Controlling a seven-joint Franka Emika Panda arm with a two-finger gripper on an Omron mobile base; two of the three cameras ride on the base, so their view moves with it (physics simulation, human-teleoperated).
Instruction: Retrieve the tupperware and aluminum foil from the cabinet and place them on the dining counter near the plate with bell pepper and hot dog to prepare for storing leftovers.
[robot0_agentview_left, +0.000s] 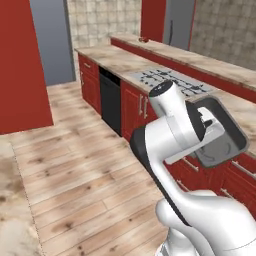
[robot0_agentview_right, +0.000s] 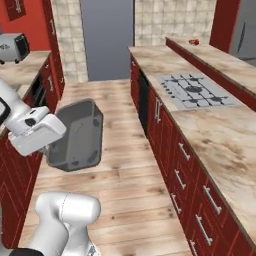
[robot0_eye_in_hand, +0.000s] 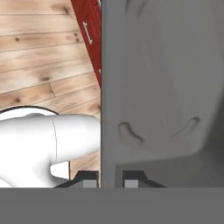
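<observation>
The gripper is pinching the tupperware by one thin wall, carrying it tilted in mid-air above the floor beside the stovetop counter; it looks light, stiff and slick, so that rim hold seems sensible.

White arm folded high, hand pinched tight on the tupperware rim, mid-air.

Plank floor, red base cabinets, tiled walls.
</observation>
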